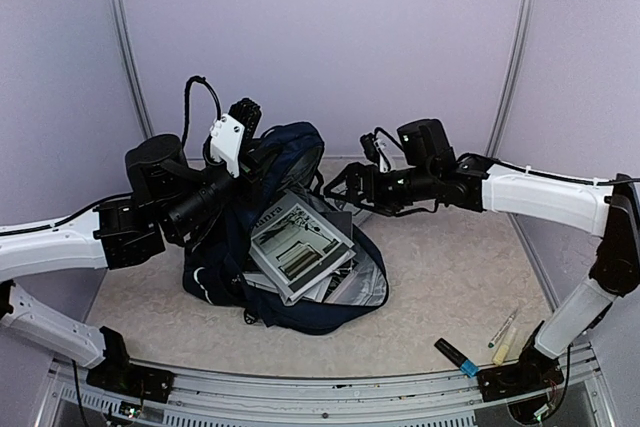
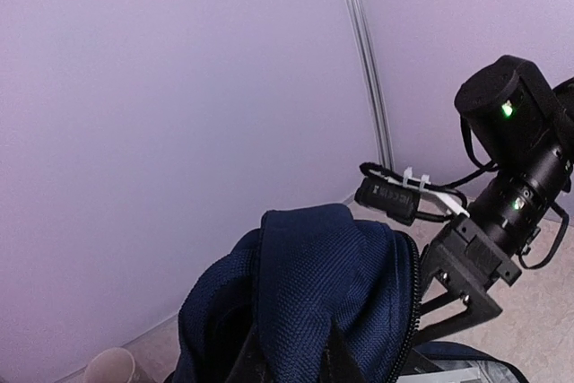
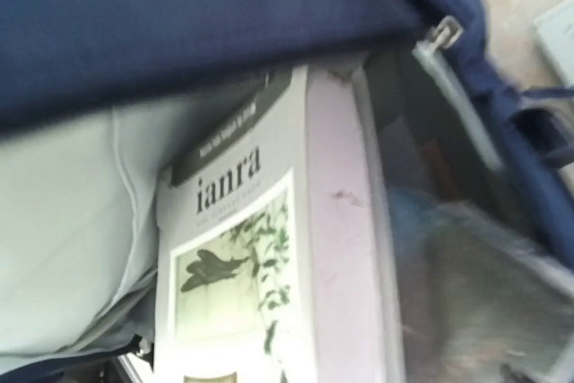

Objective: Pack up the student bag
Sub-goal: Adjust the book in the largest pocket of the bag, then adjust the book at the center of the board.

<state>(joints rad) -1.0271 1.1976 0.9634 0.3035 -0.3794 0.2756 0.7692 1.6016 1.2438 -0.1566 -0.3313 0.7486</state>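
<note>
Evidently the student bag (image 1: 215,272) is floppy, best held at its rim, jaws of the left gripper (image 1: 262,145) pinching there, right gripper (image 1: 342,187) spread.

Large book (image 1: 300,247) blocking the open student bag (image 1: 215,282).
It fills most of the mouth, leaving a narrow gap along its right side; bare table (image 1: 460,247) lies free beyond, with markers (image 1: 455,355) near the front edge.

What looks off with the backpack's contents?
The grey-and-white illustrated book lies askew across the open mouth of the dark navy fabric backpack, with most of its cover exposed rather than tucked inside.
</note>
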